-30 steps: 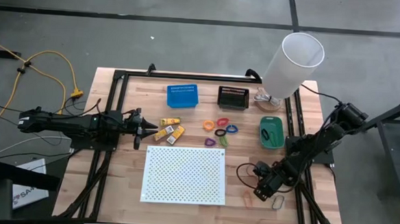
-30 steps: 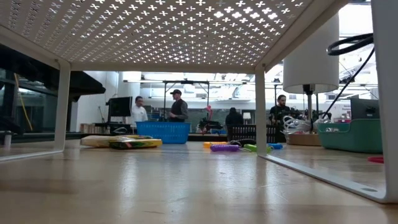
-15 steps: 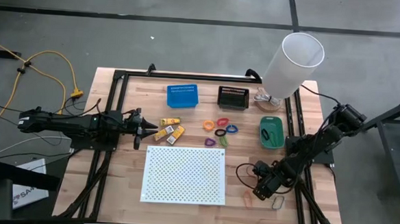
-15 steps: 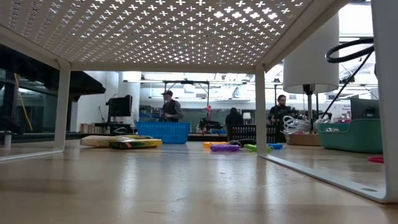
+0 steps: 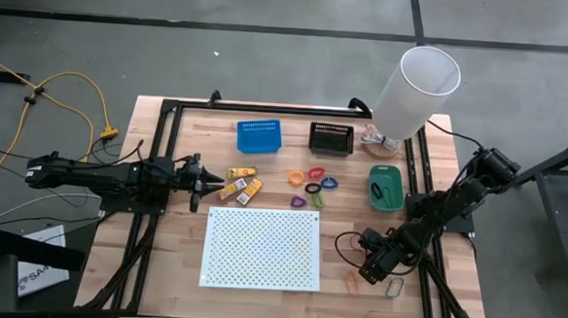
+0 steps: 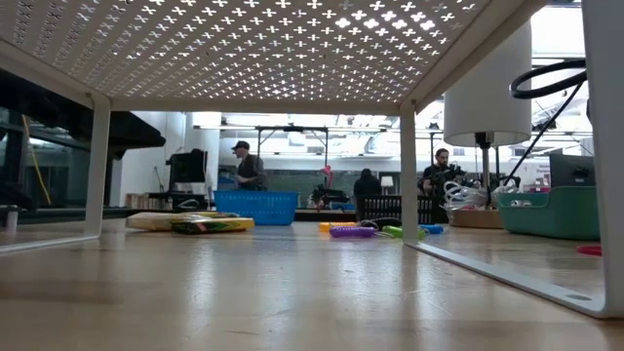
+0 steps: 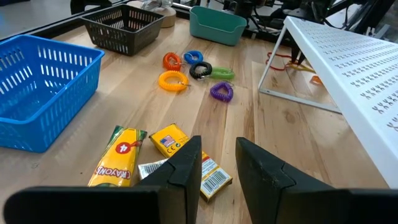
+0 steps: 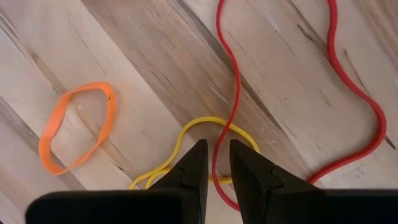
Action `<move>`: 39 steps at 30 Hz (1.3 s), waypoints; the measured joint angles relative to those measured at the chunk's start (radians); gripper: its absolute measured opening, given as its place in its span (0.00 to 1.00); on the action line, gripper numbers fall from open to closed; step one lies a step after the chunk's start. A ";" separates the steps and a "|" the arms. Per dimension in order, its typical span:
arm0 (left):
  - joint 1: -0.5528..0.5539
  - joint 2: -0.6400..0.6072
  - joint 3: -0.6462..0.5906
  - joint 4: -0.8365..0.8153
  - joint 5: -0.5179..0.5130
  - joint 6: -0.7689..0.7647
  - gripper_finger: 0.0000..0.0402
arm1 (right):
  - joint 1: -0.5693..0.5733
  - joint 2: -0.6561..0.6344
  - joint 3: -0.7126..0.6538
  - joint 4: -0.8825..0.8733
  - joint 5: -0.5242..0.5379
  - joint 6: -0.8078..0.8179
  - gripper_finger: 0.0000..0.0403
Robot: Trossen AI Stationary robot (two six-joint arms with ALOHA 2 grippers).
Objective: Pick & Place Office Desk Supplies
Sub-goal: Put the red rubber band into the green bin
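Pick-up step: the right gripper [image 8: 215, 163] hovers low at the table's five o'clock corner, jaws slightly parted and empty, straddling a red rubber band [image 8: 227, 93] — next, descend and pinch. Left gripper [image 7: 217, 163], half-open, waits over yellow packets [image 7: 186, 158] at nine o'clock.

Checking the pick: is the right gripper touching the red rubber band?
Cannot tell. In the right wrist view the red rubber band runs between the right gripper fingers; contact unclear.
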 joint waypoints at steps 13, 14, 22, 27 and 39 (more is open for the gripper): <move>0.000 0.000 0.000 0.000 0.000 0.000 0.24 | 0.000 0.029 0.002 0.005 -0.006 -0.003 0.13; 0.000 0.000 0.000 0.000 0.000 0.000 0.24 | 0.000 0.029 0.002 0.005 -0.006 -0.003 0.13; 0.000 0.000 0.000 0.000 0.000 0.000 0.24 | 0.000 0.029 0.002 0.006 -0.005 -0.010 0.13; 0.000 0.000 0.000 0.000 0.000 0.000 0.24 | 0.000 0.029 0.002 0.006 -0.005 -0.010 0.12; 0.000 0.000 0.000 0.000 0.000 0.000 0.24 | 0.000 0.029 0.000 0.000 -0.006 -0.010 0.01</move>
